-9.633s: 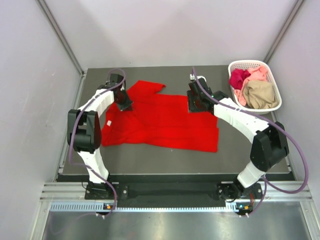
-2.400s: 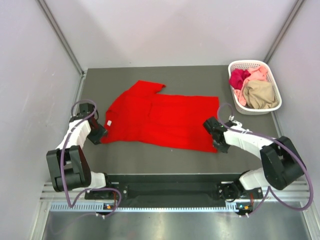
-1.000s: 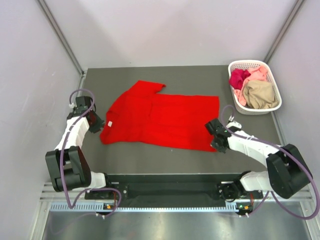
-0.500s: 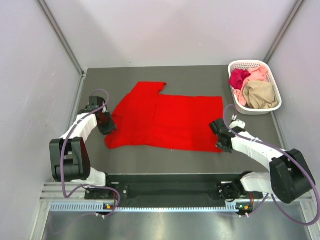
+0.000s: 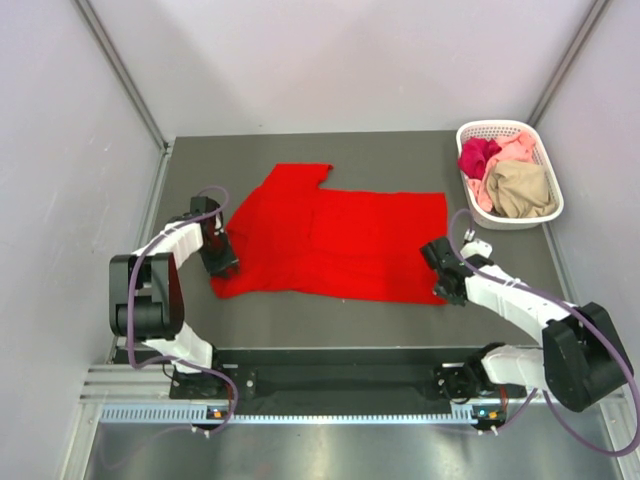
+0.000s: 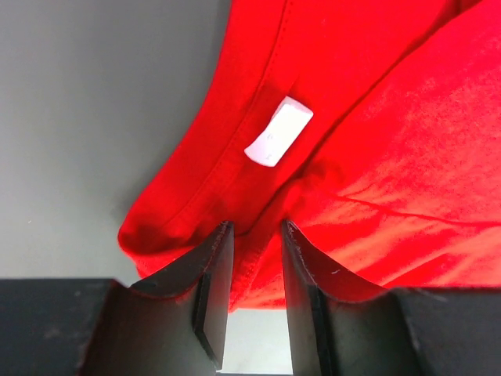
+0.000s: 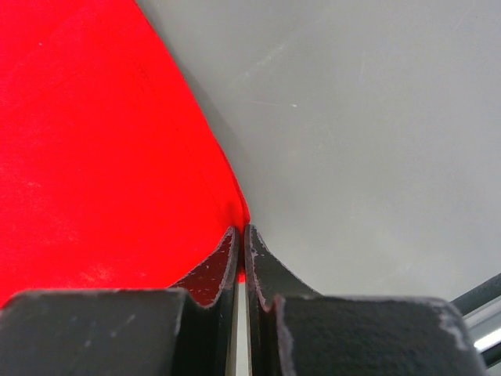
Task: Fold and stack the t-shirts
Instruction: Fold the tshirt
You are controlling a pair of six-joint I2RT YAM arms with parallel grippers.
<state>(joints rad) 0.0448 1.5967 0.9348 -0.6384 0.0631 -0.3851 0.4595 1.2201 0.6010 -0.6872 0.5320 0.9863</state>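
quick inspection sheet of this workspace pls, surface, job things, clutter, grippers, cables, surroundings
surface: dark grey table top, no marks seen
job's things: red t-shirt spread out mid-table, white neck label showing; magenta shirt, pale pink shirt and tan shirt bundled in the white lattice basket at the far right corner
clutter: nothing seen
grippers: left gripper closing on a fold at the red t-shirt's collar end; right gripper shut on its near hem corner
cables: purple cables looped along both arms, none lying on the cloth
surroundings: pale walls on three sides, metal rail at the near edge
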